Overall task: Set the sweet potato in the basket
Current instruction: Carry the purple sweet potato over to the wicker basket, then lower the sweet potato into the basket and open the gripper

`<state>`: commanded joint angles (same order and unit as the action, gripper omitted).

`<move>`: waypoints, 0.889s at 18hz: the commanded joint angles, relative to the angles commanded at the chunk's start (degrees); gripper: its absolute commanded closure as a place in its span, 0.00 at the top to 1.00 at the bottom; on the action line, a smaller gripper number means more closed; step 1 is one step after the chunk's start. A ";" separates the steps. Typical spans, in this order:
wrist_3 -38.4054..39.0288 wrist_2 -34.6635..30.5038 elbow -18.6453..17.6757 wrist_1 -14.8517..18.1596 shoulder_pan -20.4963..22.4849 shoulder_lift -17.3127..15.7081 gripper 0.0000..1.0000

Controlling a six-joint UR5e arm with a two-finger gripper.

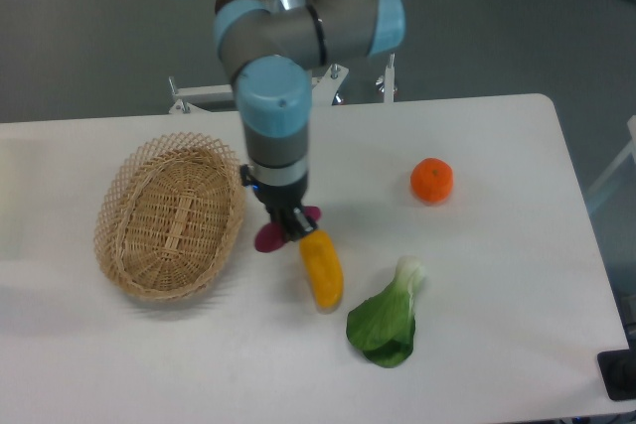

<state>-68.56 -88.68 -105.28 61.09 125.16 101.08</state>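
Basket (pixel 169 215) lies just to the image-left of the end effector (pixel 285 225), which is clamped on the sweet potato (pixel 268 237), held crosswise above the desk (pixel 497 146) just short of the rim.

This is a robotics lab or test cell rather than a kitchen. A grey and pale-blue jointed industrial arm (pixel 288 37) rises from a white cylindrical pedestal bolted to a metal bracket (pixel 214 94) behind a plain white rectangular table (pixel 497 345). The floor around is bare grey (no counters or cupboards anywhere). The produce on the table looks like toy props.
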 joint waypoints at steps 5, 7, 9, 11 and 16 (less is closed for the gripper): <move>1.76 0.09 -2.73 0.44 -4.31 0.00 0.30; 2.64 0.00 -3.34 0.44 -5.19 0.17 0.33; 2.47 0.00 -5.10 0.00 -5.54 0.09 0.34; 2.56 -0.09 -5.72 0.00 -6.42 0.09 0.38; 2.82 -0.52 -6.16 0.00 -8.88 0.17 0.49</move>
<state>-65.74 -89.21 -111.44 61.08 116.28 101.25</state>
